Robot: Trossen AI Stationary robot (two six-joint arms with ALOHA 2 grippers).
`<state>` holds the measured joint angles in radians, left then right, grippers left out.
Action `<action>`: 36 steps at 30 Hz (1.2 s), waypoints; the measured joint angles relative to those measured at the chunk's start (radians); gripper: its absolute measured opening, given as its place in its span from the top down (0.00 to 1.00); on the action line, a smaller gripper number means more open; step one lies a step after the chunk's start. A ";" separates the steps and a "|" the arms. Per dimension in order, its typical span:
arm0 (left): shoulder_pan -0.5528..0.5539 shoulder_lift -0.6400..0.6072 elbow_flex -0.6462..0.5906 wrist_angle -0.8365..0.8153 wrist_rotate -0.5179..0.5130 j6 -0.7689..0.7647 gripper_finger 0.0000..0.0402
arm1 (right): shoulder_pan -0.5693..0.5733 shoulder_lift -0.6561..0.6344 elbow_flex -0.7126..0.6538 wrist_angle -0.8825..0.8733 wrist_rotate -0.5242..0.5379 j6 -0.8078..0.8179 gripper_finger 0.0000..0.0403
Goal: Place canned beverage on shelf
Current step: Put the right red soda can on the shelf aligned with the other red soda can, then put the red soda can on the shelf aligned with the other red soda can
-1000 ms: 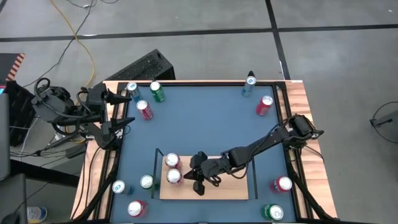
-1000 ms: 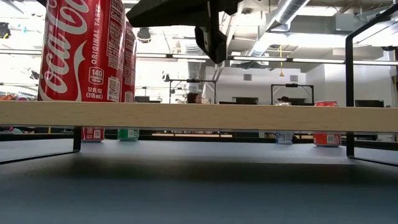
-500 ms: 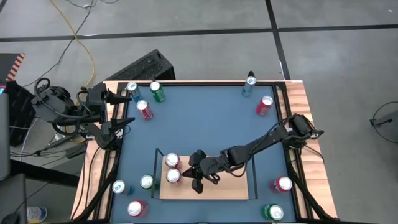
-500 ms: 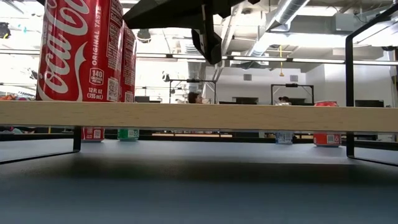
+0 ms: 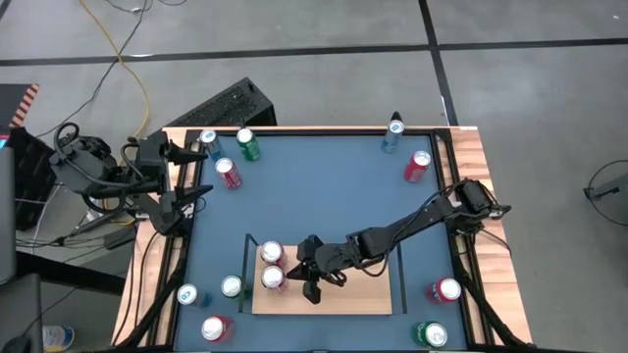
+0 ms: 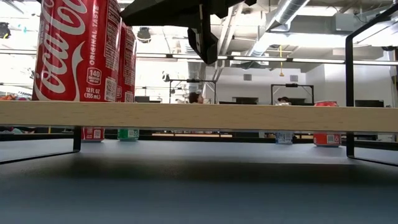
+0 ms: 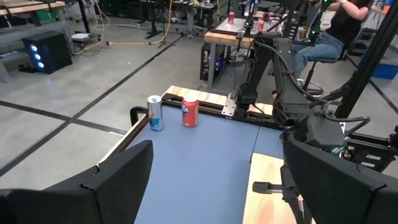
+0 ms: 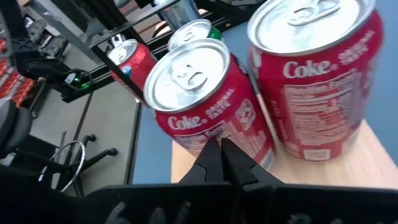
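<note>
a: surface and room, largest first?

b: grey concrete floor (image 5: 294,59) crossed by dark lines; ceiling pipes and desks show in the low view, and a seated person (image 7: 339,28) at a desk in the left wrist view. then the blue tabletop (image 5: 314,196) with wooden edge strips.

a: the shelf?

b: shelf (image 5: 358,292), a light-wood board at the table's near edge. two red coke cans (image 5: 272,266) stand upright, one behind the other, at its left end. loose cans sit around the table's corners and sides, all off the shelf.

a: grippers?

b: right gripper (image 5: 312,284) sits over the shelf just beside the two cans, fingers (image 8: 214,163) pressed together, gripping nothing; the tips point at the nearer can's side, contact unclear. left gripper (image 5: 191,175) waits off the table's left edge, fingers spread apart.

a: anything cut off or hard to read?

b: in the low view the shelf's front edge hides parts of the far cans, the coke cans run out of frame at the top, and most of the right arm is cropped. small cans' labels are unreadable from above.
</note>
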<state>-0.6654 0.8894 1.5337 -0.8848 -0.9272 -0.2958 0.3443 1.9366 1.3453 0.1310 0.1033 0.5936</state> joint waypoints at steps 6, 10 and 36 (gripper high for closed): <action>0.000 0.000 0.000 0.000 0.000 0.000 0.12 | 0.000 0.000 0.000 0.031 0.000 -0.028 1.00; 0.000 0.000 0.000 0.000 0.000 0.000 0.12 | -0.006 0.000 0.000 0.036 -0.001 -0.030 1.00; 0.000 0.000 0.000 0.005 0.000 -0.011 0.12 | -0.013 -0.121 0.215 -0.432 0.004 -0.142 1.00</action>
<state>-0.6653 0.8890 1.5337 -0.8797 -0.9268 -0.3067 0.3313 1.8159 1.5599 -0.3014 0.1072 0.4516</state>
